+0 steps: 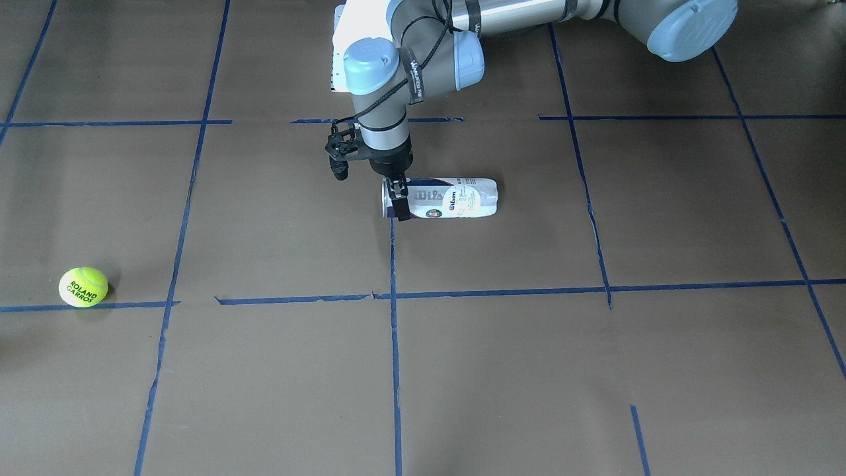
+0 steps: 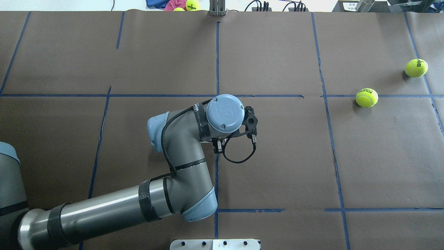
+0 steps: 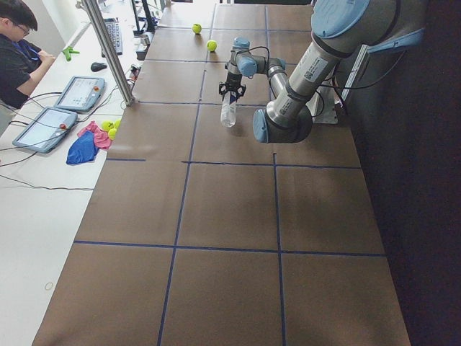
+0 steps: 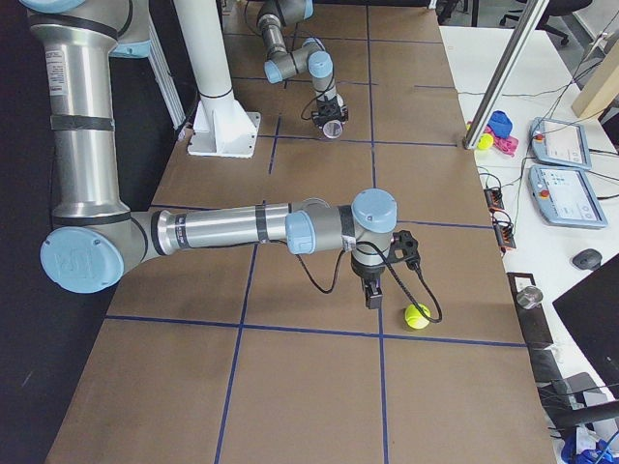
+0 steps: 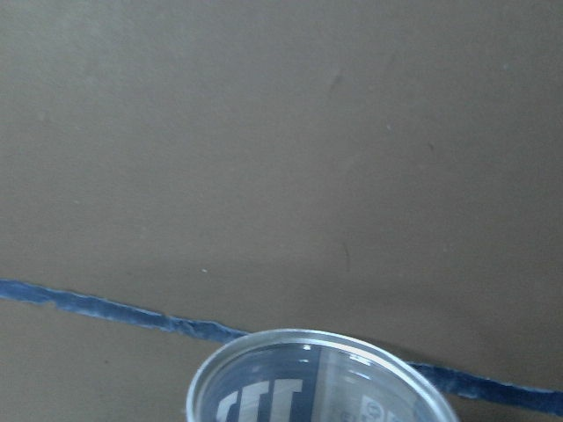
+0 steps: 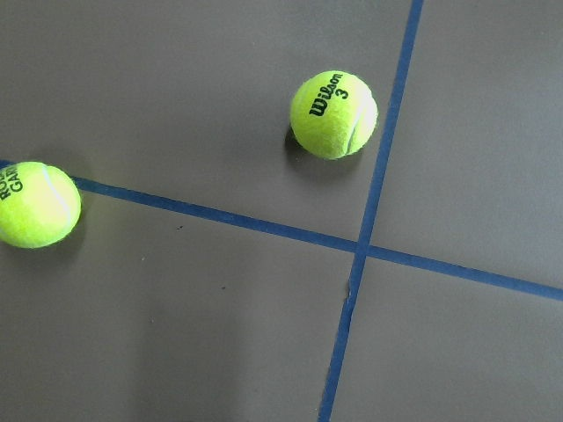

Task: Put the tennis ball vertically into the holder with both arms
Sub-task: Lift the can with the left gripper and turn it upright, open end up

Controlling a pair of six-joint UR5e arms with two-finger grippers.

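Read "Wilson" on a white patch and large "Wils" beside the navy band of the holder (image 1: 456, 198). Found it lying on its side near mid-table, open mouth toward the robot's right, closed end toward its left. Read "ROLAND GARROS" on the ROLAND GARROS ball (image 1: 83, 287), sitting on a blue tape line far to the robot's right, well apart from the holder. Read "Wilson 3" on the Wilson 3 ball (image 6: 334, 114), near the first, farther right and farther from the robot's base.

Counted 1 holder, 2 balls on the table, 2 arms. Spotted at least 1 more yellow-green ball (image 2: 192, 5) off the table, beside pink and blue cloth (image 2: 170, 5).

Saw the left gripper (image 1: 398, 200) pointing down, fingers (image 1: 400, 210) astride the holder just behind its mouth; cannot tell whether clamped or merely around it. Saw the right gripper (image 4: 372, 302) hanging above the 2 balls; cannot tell whether parted or closed.

Noted a brown paper table (image 1: 529, 370) gridded with blue tape. Noted a white desk (image 3: 36, 238) alongside, with 2 tablets (image 3: 79, 92) and a seated person (image 3: 18, 50) in a dark shirt.
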